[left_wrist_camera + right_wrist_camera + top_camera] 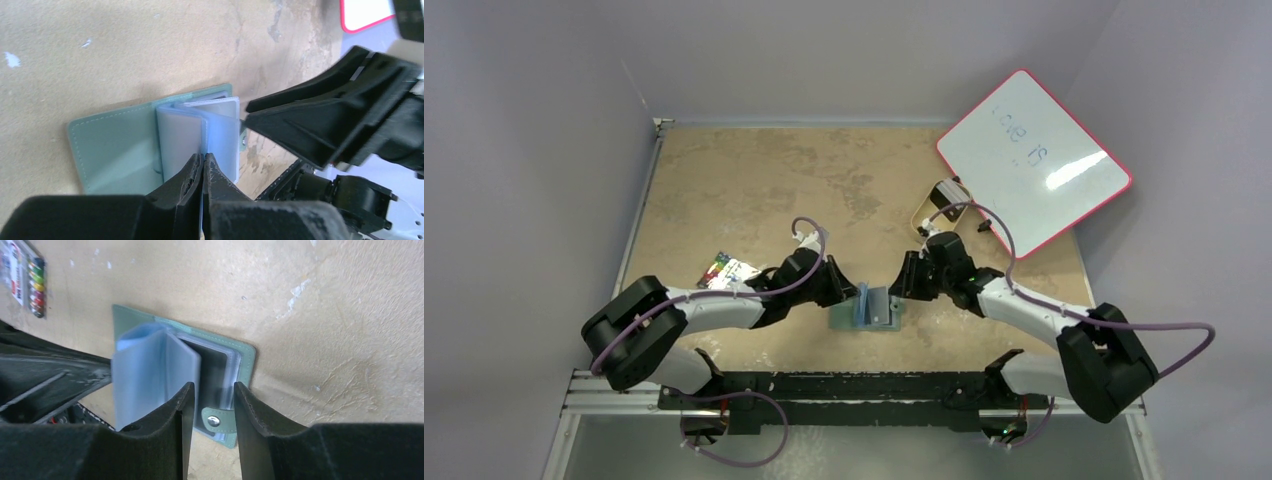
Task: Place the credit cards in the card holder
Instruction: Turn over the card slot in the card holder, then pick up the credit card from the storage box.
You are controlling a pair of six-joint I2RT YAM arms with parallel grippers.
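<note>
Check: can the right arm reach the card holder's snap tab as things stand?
Likely yes. The right gripper, jaws open, lines up on the snap tab of the card holder, with nothing between, and the left gripper pinches the plastic sleeves aside.

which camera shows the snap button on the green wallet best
The right wrist view: the snap button sits sharp on its tab, between the right gripper's open fingers. The left wrist view shows only a sliver of that tab at the wallet's edge; from the top it is too small to tell.

The whiteboard (1034,160) is showing faint handwriting ending in "is"; the colourful packet (727,270) is carrying print too small to read.
</note>
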